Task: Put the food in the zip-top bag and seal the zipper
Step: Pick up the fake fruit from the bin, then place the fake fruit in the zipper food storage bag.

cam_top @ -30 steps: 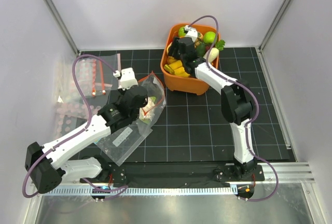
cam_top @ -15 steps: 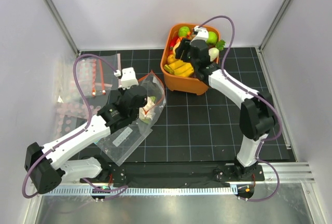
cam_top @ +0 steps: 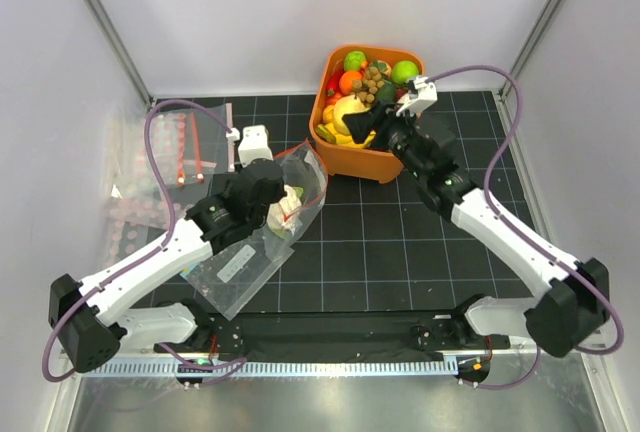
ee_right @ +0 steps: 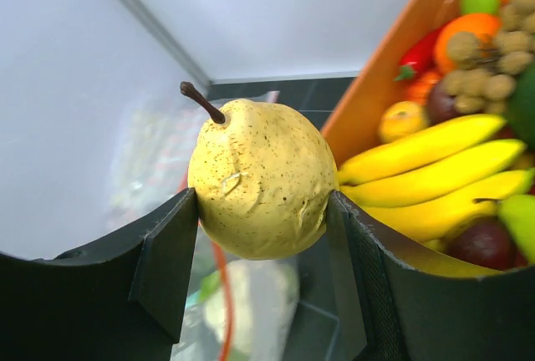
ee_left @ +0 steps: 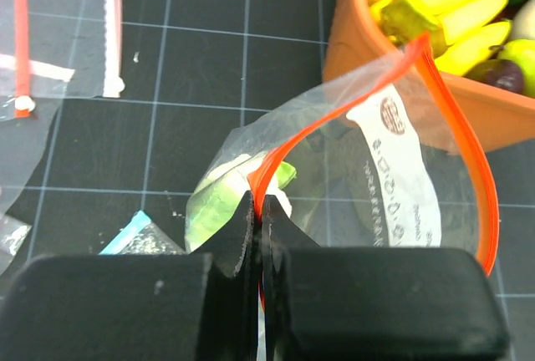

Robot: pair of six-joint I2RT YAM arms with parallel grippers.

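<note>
The zip-top bag [cam_top: 262, 244] lies on the black mat left of centre, its mouth raised towards the bin. My left gripper [cam_top: 282, 188] is shut on the red-orange zipper strip [ee_left: 456, 127] at the mouth's near end, holding the mouth [ee_left: 393, 152] open. The white cauliflower with green leaves [ee_left: 226, 194] lies inside the bag. My right gripper [ee_right: 261, 202] is shut on a yellow speckled pear [ee_right: 261, 179], held in the air over the left part of the bin. The brown ball cluster [cam_top: 373, 77] lies in the bin.
The orange bin [cam_top: 357, 165] stands at the back centre, holding bananas [ee_right: 426, 160], an orange, green fruit and other toy food. Several other clear bags [cam_top: 165, 157] lie at the left. A teal strip piece [ee_left: 127, 234] lies near the bag.
My right gripper has come up out of the bin with the yellow pear and swung towards the near side. My left gripper has shifted slightly right, still holding the bag's mouth.
</note>
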